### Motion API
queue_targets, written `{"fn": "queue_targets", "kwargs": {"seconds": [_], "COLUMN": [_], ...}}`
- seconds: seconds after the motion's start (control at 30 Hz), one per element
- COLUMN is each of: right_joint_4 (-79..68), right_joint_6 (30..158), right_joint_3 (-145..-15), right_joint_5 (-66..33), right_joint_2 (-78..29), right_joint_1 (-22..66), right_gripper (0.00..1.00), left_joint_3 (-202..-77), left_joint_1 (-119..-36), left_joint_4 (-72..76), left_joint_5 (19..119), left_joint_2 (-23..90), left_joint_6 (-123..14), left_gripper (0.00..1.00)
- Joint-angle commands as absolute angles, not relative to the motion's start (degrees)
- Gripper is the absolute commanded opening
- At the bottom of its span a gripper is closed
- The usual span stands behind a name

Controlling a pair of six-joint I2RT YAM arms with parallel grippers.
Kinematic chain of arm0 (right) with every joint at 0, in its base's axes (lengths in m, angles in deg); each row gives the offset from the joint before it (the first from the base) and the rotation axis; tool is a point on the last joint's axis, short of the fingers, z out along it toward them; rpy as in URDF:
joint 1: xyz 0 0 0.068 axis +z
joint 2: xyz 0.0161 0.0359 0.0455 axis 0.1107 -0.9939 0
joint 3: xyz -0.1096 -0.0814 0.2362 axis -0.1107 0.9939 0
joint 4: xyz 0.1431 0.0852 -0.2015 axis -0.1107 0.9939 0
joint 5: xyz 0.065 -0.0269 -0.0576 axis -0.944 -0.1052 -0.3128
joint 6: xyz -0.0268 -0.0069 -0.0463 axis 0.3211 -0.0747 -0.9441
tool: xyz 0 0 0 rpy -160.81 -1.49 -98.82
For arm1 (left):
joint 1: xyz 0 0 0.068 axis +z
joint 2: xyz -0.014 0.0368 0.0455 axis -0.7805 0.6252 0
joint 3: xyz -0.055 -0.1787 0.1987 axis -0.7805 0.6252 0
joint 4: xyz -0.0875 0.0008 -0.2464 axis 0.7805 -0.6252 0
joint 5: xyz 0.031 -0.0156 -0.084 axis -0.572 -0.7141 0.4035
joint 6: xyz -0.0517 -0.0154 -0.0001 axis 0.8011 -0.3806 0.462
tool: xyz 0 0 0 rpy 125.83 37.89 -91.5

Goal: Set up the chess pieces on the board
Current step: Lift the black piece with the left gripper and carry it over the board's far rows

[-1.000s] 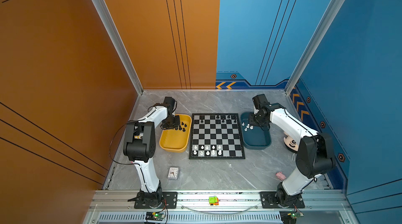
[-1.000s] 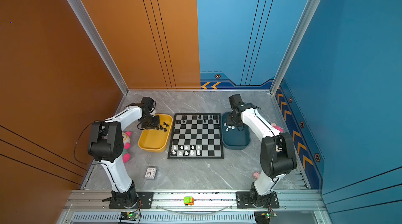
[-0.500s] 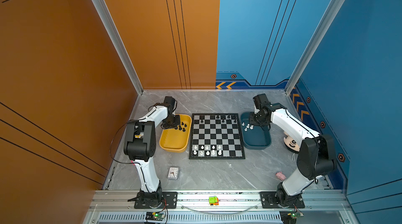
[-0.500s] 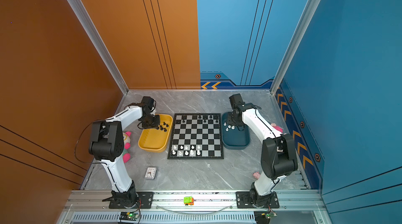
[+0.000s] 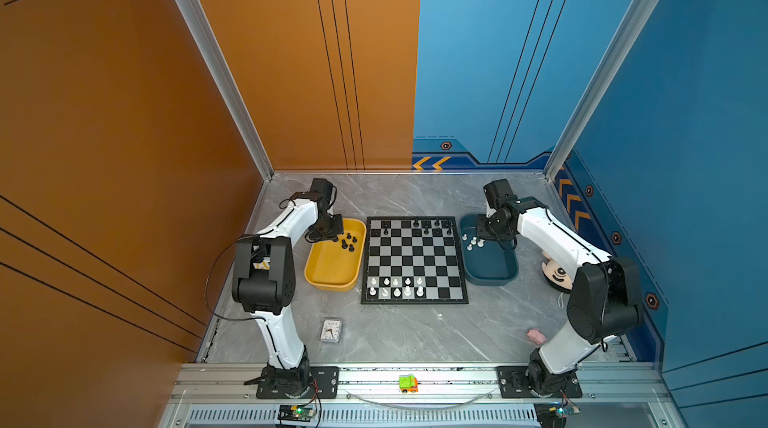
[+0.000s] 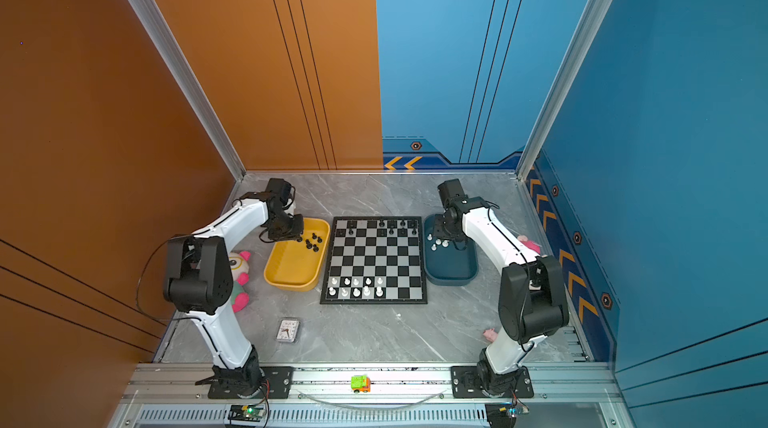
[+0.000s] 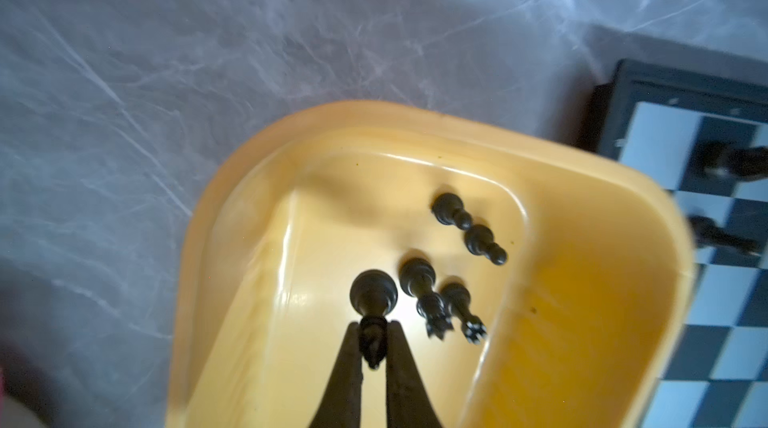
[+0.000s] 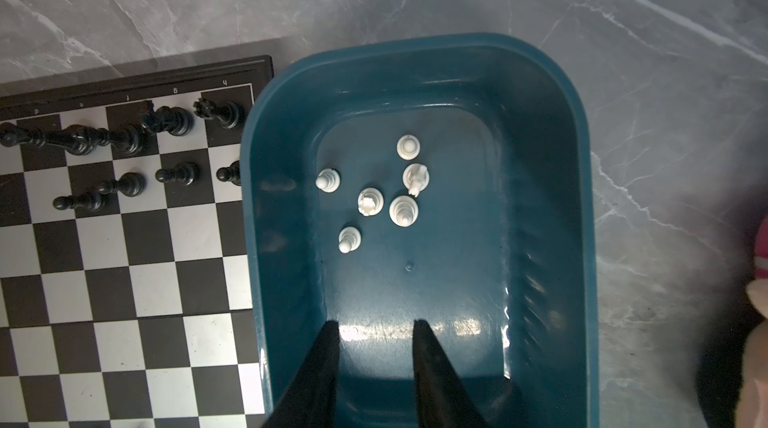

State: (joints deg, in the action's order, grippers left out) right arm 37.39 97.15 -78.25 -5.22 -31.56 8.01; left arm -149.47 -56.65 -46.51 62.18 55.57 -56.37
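Left arm (image 5: 291, 218) and right arm (image 5: 548, 234): white link shells, bulky black joint housings. A loose black cable (image 5: 205, 288) looped off the left. Black base plates (image 5: 326, 382) carried bright screws. Pincer fingers (image 7: 345, 376) were black and tapering.

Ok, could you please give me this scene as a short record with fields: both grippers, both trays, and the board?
left gripper: shut on a black piece, at the yellow tray
right gripper: open, holding nothing, above the teal tray
yellow tray: four loose black pieces inside
teal tray: six white pieces inside
board: partly set; black chessmen at the far edge, white chessmen at the near edge, middle rows bare
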Motion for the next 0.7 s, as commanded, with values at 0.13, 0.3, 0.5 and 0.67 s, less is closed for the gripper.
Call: {"fn": "queue_targets", "kwargs": {"seconds": [0.13,0.3,0.5,0.67], "right_joint_4": [37.1,36.5,35.4,34.8], "right_joint_6": [97.4,97.3,97.4,97.4], "right_joint_3": [-77.0,-76.6,-75.9,-75.5], "right_joint_5": [-6.4,-7.1,-8.2,-8.9], "right_joint_2": [-29.9,-30.1,-30.5,-31.1], "right_joint_1": [8.3,8.4,8.6,8.7], "right_gripper": [0.32,0.32,0.32,0.32], "left_joint_3": [-159.3,-165.6,-172.5,-176.7], "left_joint_1": [-61.6,-67.0,-73.4,-77.3], "left_joint_4": [-53.7,-55.7,-56.8,-57.2], "left_joint_5": [60.5,61.7,64.8,66.2], "left_joint_2": [50.8,52.3,57.1,63.0], "left_joint_6": [-59.2,-60.6,-62.1,-62.5], "left_gripper": [0.0,0.0,0.0,0.0]}}
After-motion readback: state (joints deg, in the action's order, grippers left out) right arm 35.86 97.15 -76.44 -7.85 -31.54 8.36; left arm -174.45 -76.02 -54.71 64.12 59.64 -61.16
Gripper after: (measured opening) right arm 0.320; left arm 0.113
